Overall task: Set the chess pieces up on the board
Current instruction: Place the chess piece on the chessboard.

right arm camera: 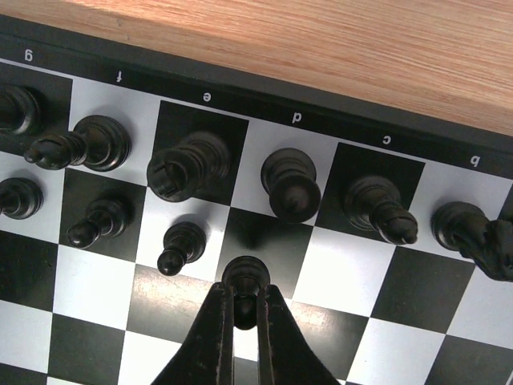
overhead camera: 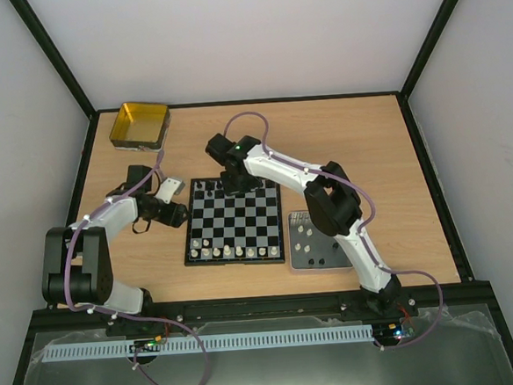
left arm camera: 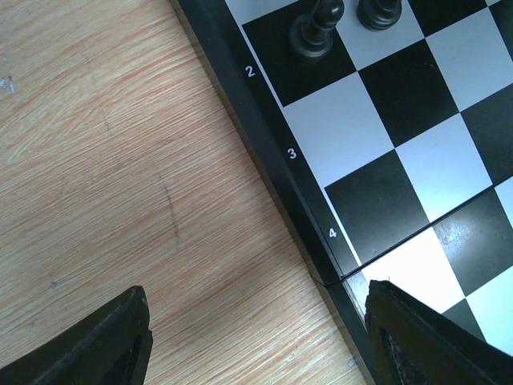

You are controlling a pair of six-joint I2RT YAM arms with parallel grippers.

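On the chessboard (overhead camera: 234, 220) in the middle of the table (overhead camera: 368, 149), the right gripper (right arm camera: 244, 300) clamps a black pawn (right arm camera: 244, 275), seemingly in the d-file near the board's far side, while the left gripper (left arm camera: 256, 341) hangs spread wide over its left border.

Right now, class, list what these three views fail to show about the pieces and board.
Top view: the right gripper covers part of the board's far rows; the pieces on the grey tray are too small to identify.
Left wrist: a black piece is cut off by the top edge.
Right wrist: the fingers partly hide the held pawn's top.
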